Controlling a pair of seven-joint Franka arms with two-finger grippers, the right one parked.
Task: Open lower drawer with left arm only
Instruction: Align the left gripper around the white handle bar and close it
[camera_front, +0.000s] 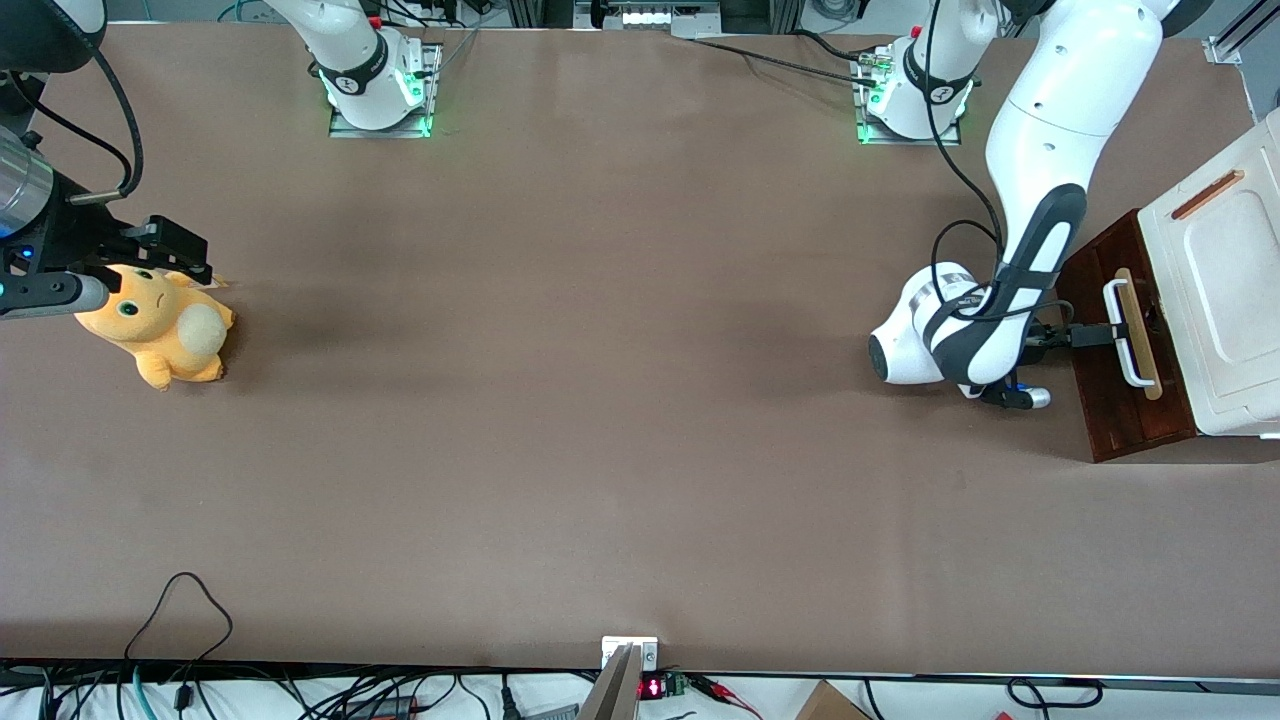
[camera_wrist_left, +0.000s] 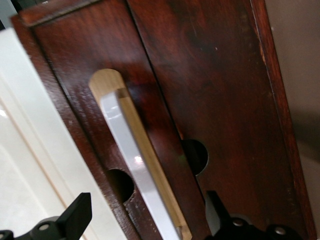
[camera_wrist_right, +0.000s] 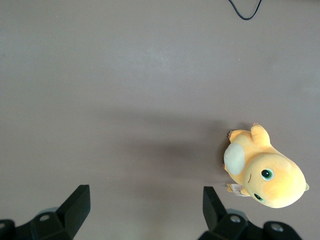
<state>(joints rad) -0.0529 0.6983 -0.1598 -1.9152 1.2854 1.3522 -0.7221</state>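
Note:
The lower drawer (camera_front: 1120, 420) shows its dark red-brown front (camera_wrist_left: 215, 75) at the working arm's end of the table, under the white cabinet top (camera_front: 1225, 300). Its white bar handle (camera_front: 1128, 335) (camera_wrist_left: 131, 150) lies on a pale wood strip (camera_wrist_left: 150, 155). The left arm (camera_front: 1040, 140) reaches down in front of the drawer. Its gripper (camera_front: 1100, 335) (camera_wrist_left: 147, 217) is open and level with the handle's middle, one black finger (camera_wrist_left: 77, 215) on each side of the bar. Neither finger touches the bar. Two round holes (camera_wrist_left: 120, 184) sit in the wood next to the handle.
An orange plush toy (camera_front: 160, 325) (camera_wrist_right: 265, 175) lies toward the parked arm's end of the table. A thin black cable (camera_front: 185, 600) loops on the brown table near the front camera. The arm bases (camera_front: 905, 95) stand along the table edge farthest from the camera.

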